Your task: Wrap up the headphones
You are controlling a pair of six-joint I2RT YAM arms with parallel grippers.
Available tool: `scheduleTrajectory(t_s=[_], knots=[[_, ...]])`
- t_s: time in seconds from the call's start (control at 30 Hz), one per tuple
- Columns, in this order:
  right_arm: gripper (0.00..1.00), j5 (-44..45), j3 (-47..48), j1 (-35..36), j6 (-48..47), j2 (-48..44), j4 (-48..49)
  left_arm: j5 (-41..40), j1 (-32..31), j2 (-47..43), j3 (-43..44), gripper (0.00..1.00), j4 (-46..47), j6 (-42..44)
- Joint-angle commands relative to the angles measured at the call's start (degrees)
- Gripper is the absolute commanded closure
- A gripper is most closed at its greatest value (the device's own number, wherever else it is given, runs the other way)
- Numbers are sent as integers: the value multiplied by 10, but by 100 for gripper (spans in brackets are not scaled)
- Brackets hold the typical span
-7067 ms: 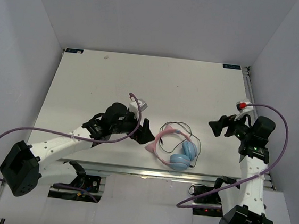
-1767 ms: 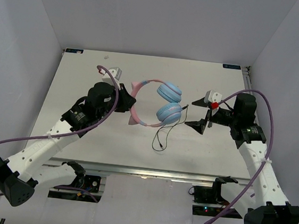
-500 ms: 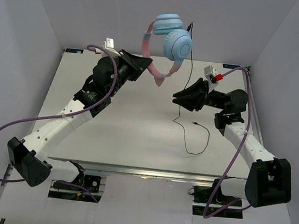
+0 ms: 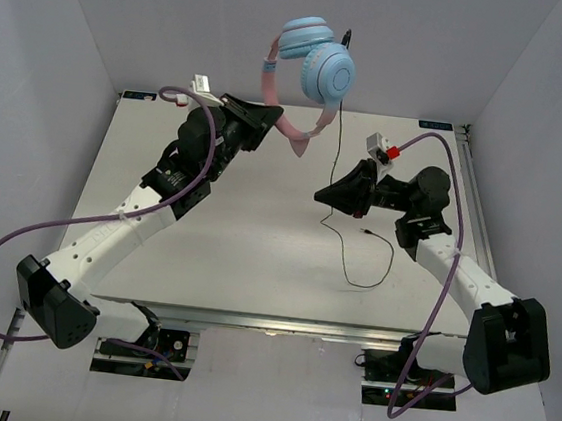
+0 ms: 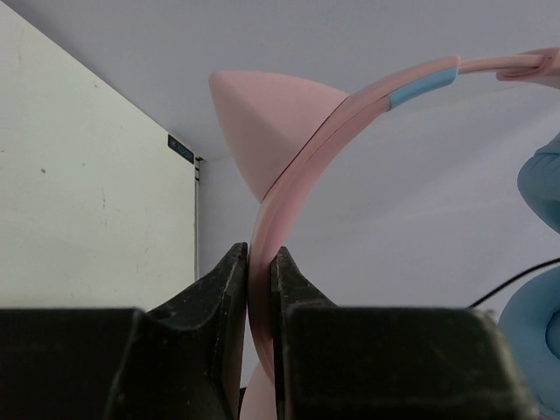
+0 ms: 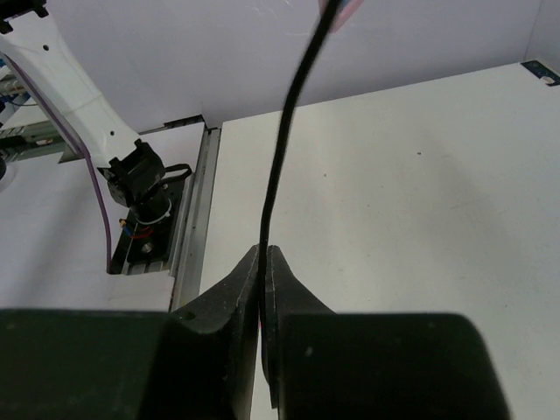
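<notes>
The headphones (image 4: 311, 68) hang high above the table's far edge, pink band and two light-blue cups. My left gripper (image 4: 268, 119) is shut on the pink headband (image 5: 289, 184) just below a cat-ear point (image 5: 258, 122). A thin black cable (image 4: 337, 146) drops from the cups. My right gripper (image 4: 325, 195) is shut on that cable (image 6: 284, 131) partway down. Below the grip the cable's loose end (image 4: 376, 266) loops on the table, with the plug by my right arm.
The white table (image 4: 237, 246) is walled by grey panels on three sides. Purple robot cables (image 4: 16, 243) arc beside both arms. In the right wrist view the left arm's white base (image 6: 66, 87) and the metal front rail (image 6: 197, 210) show.
My right gripper has shut on the hanging cable and shifted slightly left. The left arm has turned the headphones a little; they still hang high.
</notes>
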Motion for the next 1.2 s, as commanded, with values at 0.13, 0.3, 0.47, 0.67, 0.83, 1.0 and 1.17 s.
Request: scheduleTrajectory(t_s=[0.13, 0.3, 0.47, 0.67, 0.83, 1.0, 1.17], knots=[[92, 73, 64, 17, -208, -36, -272, -60, 3, 55, 103, 100, -98, 1], [92, 200, 173, 39, -411, -29, -578, -99, 3, 114, 138, 100, -144, 108], [92, 421, 247, 93, -570, -18, -805, -102, 2, 184, 168, 100, -161, 252], [92, 673, 242, 157, -711, -37, -873, -80, -1, 238, 159, 100, -171, 382], [92, 724, 251, 159, -774, -43, -913, -93, -1, 237, 125, 100, -168, 437], [92, 764, 241, 160, -800, -60, -906, -110, 0, 205, 88, 100, -151, 472], [92, 800, 250, 158, -816, -68, -886, -86, 0, 181, 65, 100, -141, 523]])
